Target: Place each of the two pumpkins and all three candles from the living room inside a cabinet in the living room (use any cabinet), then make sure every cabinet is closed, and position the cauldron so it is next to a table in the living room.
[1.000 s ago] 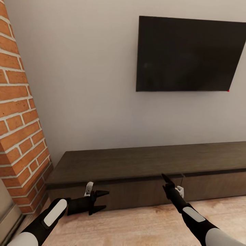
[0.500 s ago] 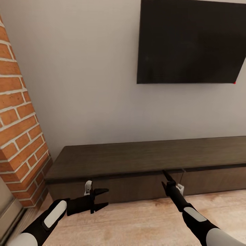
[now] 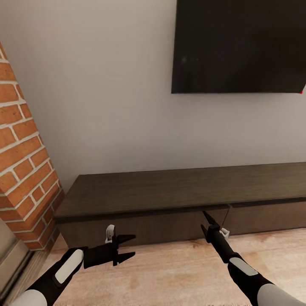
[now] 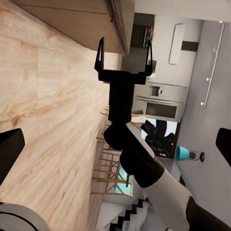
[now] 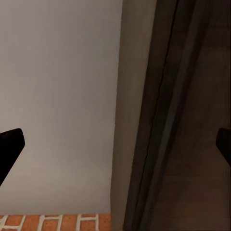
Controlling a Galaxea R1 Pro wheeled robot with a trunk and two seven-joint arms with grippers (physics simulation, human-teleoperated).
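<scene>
Robot faces the cabinet (image 3: 178, 199), the long low dark-brown unit against the grey wall under a wall-mounted black screen (image 3: 240, 44); brick column (image 3: 23, 165) at its left end; all fronts look shut, top bare.

Left tool (image 3: 126, 246) hovers over the wood floor (image 3: 170, 272) just short of the cabinet's left front, fingers spread, holding nothing; the left wrist view looks across at the right tool (image 4: 125, 53), fingers apart and empty, tips close to the cabinet's top edge. In the head view the right tool (image 3: 207, 222) points at the vertical seam between two fronts.

Judged step: opening a front so goods can go in later. To do it well: bring the right fingertips onto the free edge by the seam, not the flat panel; hook under the overhanging top lip if no handle exists, none being visible; pull along the door's own swing or slide, slowly; keep the left arm clear of the opening path.
</scene>
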